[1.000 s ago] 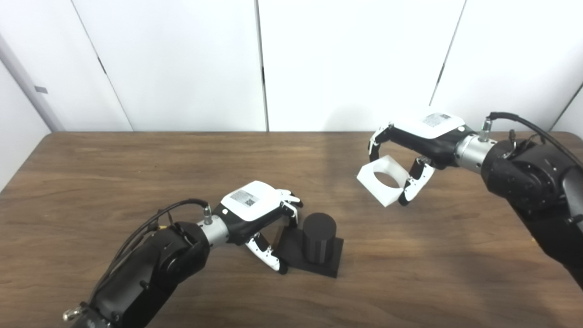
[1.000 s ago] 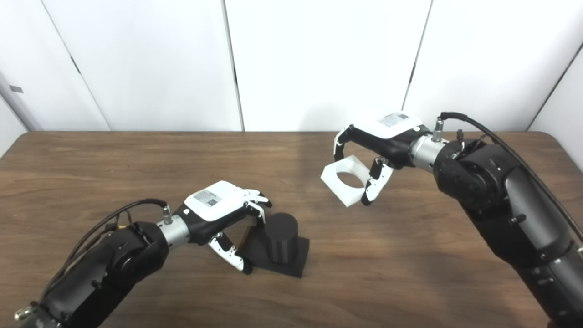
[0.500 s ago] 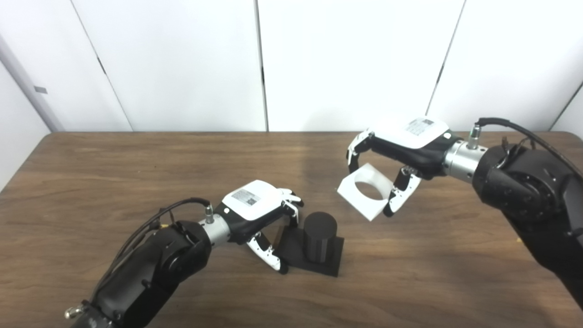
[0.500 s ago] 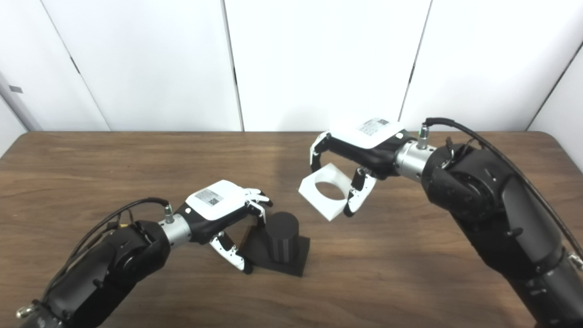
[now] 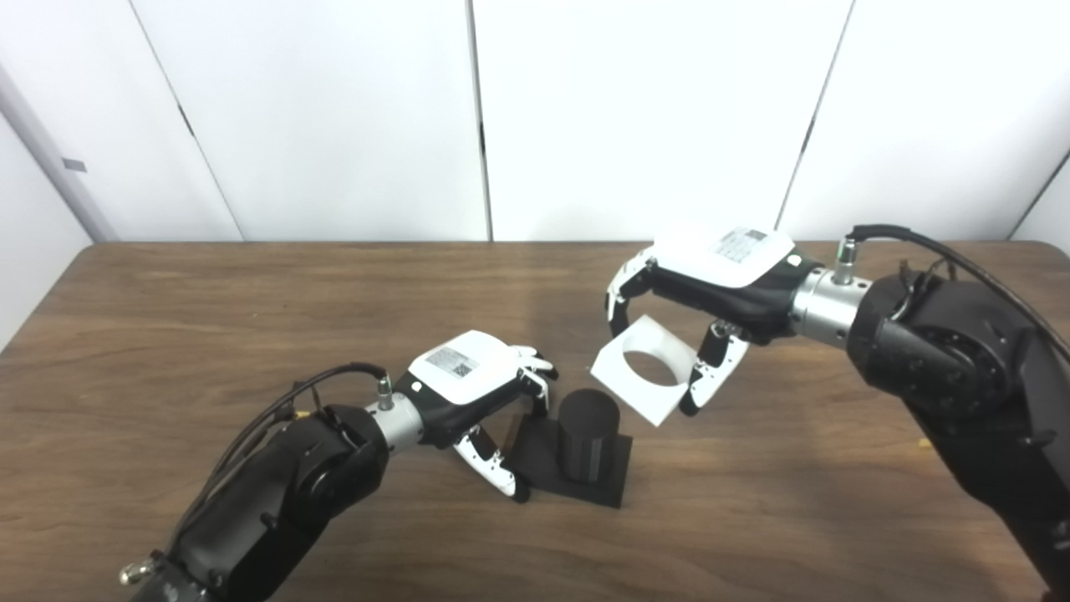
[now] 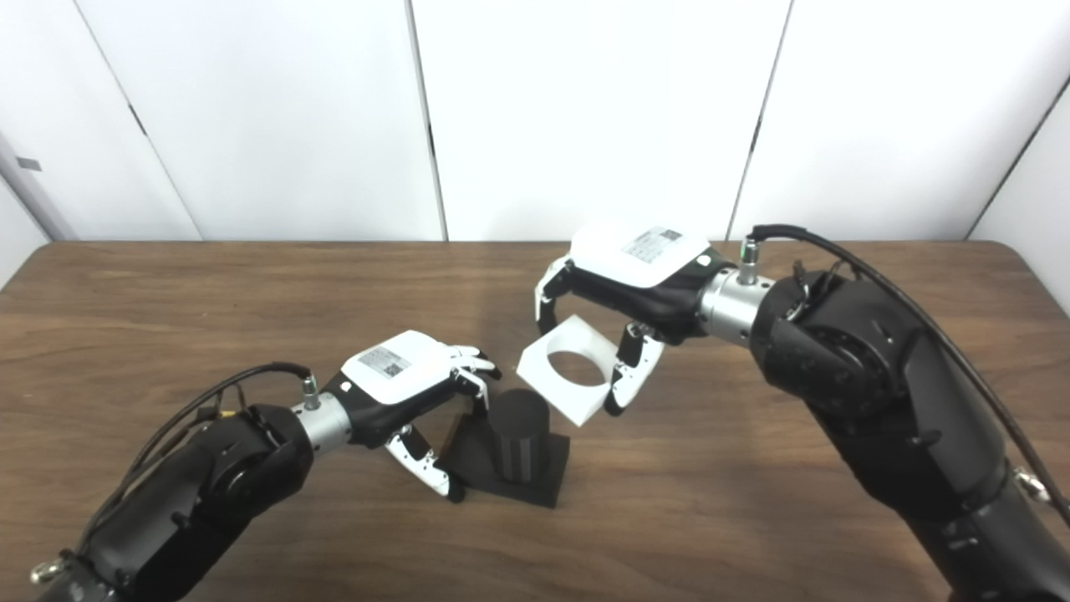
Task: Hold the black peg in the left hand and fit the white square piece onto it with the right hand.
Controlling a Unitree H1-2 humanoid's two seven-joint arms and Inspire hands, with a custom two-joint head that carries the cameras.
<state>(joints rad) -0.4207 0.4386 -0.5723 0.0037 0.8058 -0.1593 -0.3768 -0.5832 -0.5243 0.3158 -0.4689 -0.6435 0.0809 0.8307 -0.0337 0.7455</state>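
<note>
Now the black peg stands upright on its square black base, which lies flat on the wooden table a little left of centre, towards the near edge. At the base's left side the left hand grips it, fingers curled over the far left corner and thumb pressed to the near left edge. Up in the air, just right of and beyond the peg top, the right hand holds the white square piece, tilted, round hole open, not touching the peg.
</note>
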